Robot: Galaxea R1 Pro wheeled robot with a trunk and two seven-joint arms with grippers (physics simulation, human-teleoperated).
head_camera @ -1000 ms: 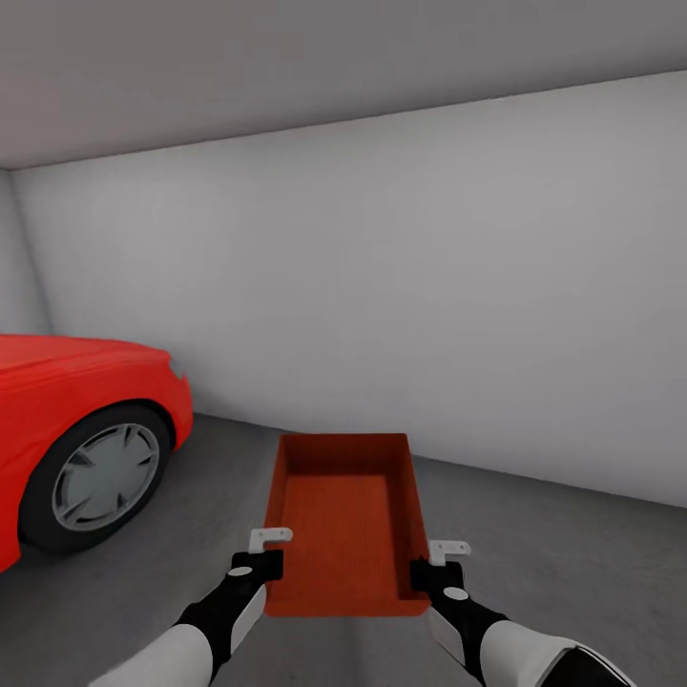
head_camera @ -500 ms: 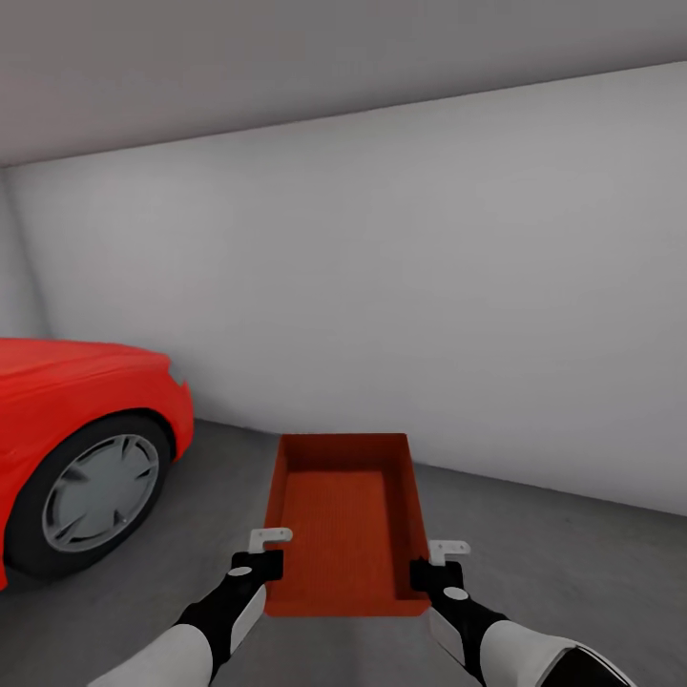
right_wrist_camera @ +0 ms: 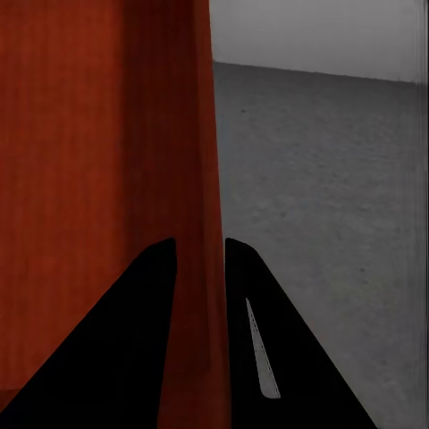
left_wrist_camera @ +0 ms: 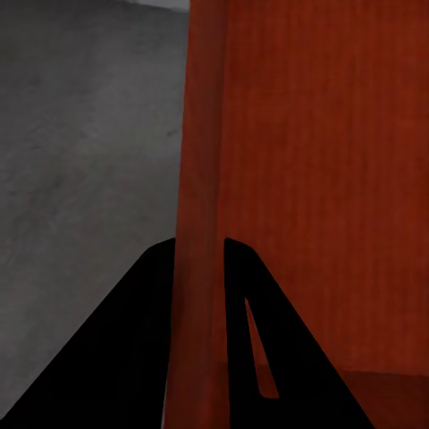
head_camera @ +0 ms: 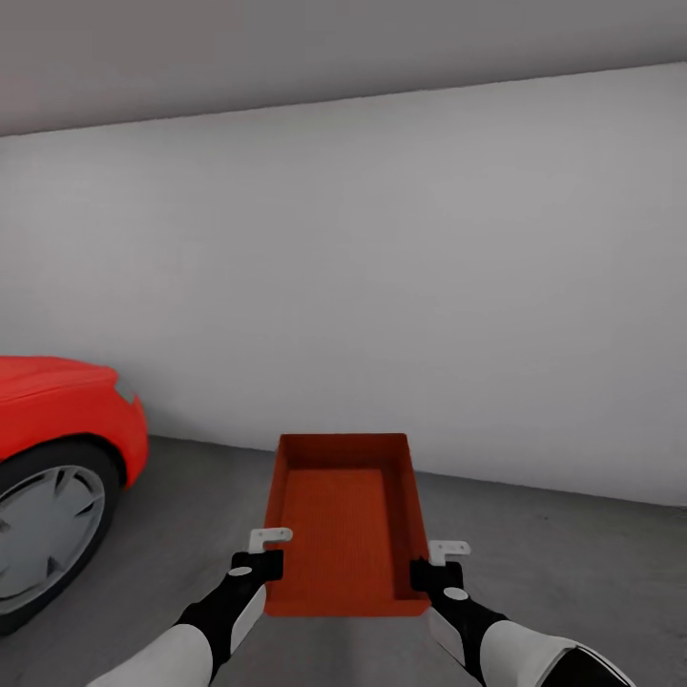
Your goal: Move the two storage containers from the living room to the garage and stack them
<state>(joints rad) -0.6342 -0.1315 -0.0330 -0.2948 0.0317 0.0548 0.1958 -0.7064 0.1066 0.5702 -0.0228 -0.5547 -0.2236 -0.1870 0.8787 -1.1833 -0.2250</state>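
I carry one orange-red storage container (head_camera: 345,515) out in front of me, level above the dark grey concrete floor (head_camera: 563,563) of the garage. My left gripper (head_camera: 270,565) is shut on its left wall near the close corner, and my right gripper (head_camera: 423,572) is shut on its right wall. In the left wrist view the container wall (left_wrist_camera: 201,223) runs up between the black fingers (left_wrist_camera: 134,340). The right wrist view has the other container wall (right_wrist_camera: 201,179) pinched between black fingers (right_wrist_camera: 255,340) the same way. The bin is empty, with a ribbed bottom. The second container is out of view.
A red car (head_camera: 48,420) with a grey-spoked wheel (head_camera: 38,539) stands at the left. A plain white-grey wall (head_camera: 401,286) closes the space ahead. Bare concrete lies below and to the right of the container.
The whole view has turned to the right: the red car has slid toward the left edge and the wall's left corner has left the picture. The container and both grippers hold the same pose.
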